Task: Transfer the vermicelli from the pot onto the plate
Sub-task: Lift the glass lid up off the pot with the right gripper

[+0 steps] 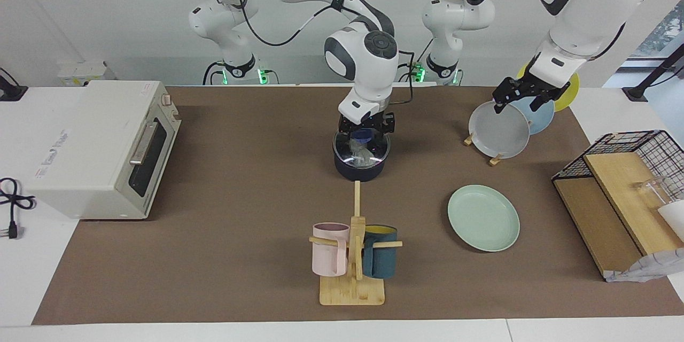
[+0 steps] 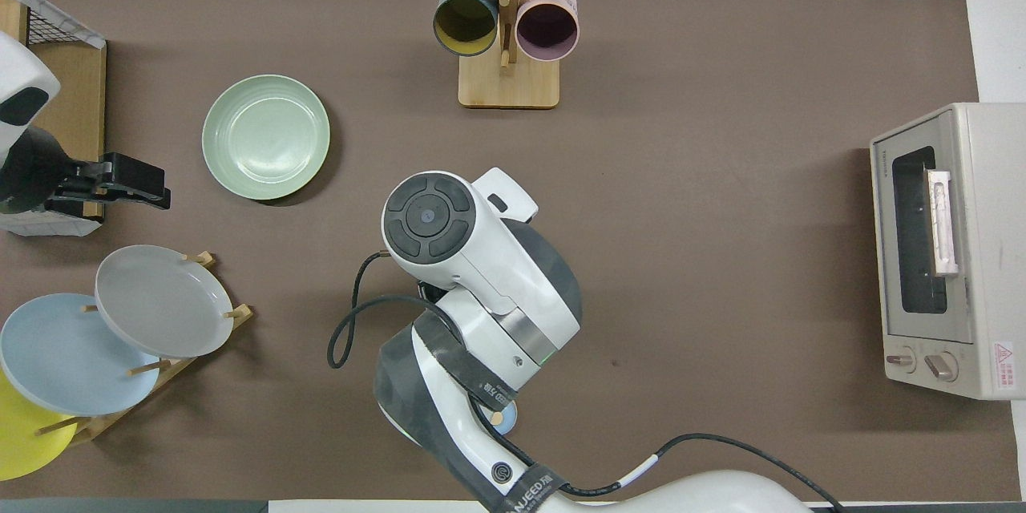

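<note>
Right gripper: down on glass lid atop pot, at knob; grip unclear. Vermicelli inside. Plate: 4 o'clock of pot, facing view. Left gripper: open over grey plate.

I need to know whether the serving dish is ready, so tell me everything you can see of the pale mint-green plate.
The pale mint-green round plate is shallow and plain, with a smooth glossy look, a low raised rim and a flat centre. It lies flat and upright on the brown table mat, farther from the robots than the rack of grey, blue and yellow plates, toward the left arm's end. Nothing lies on it and neither gripper touches it.
</note>
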You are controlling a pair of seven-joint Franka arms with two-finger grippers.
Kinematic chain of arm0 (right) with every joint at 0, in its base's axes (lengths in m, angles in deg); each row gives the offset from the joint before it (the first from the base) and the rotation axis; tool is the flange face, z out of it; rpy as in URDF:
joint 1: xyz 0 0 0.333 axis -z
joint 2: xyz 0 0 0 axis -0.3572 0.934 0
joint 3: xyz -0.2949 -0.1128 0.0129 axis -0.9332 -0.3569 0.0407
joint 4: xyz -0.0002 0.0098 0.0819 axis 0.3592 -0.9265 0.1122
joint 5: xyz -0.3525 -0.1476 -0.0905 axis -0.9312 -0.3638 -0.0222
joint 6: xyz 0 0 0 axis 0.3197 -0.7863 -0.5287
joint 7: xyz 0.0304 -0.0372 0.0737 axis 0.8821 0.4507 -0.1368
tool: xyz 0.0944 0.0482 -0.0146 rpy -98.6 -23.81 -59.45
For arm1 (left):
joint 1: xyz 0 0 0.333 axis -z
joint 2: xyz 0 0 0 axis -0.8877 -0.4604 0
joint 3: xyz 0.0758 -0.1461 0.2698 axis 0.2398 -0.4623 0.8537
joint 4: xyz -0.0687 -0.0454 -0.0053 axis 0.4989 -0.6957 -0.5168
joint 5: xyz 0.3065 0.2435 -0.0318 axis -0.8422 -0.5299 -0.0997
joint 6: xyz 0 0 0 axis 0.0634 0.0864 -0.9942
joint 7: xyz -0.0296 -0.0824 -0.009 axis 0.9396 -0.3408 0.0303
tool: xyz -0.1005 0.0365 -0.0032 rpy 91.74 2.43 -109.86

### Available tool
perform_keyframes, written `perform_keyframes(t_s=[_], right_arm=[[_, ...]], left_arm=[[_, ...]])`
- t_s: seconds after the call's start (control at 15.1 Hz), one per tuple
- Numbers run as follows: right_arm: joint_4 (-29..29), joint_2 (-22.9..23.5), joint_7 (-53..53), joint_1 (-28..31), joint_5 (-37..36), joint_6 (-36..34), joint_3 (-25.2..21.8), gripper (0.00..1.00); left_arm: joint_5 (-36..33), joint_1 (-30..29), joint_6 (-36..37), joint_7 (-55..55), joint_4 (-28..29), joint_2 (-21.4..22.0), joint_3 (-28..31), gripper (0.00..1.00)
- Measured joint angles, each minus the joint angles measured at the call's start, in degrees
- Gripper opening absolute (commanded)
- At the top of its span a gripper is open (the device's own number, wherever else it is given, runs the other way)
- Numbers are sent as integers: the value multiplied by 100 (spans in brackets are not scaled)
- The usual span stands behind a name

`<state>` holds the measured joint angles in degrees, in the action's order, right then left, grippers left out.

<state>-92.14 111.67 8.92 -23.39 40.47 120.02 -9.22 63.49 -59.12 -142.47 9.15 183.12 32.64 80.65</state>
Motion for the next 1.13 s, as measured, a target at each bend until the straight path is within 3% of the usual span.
perform_keyframes(t_s=[0.66,1.13], right_arm=[[-134,-50,-63,-8,0,8,0,64],[-138,-54,-64,-9,0,22,0,58]], left_arm=[[0,0,0,0,0,0,0,100],[0,0,0,0,0,0,0,100]])
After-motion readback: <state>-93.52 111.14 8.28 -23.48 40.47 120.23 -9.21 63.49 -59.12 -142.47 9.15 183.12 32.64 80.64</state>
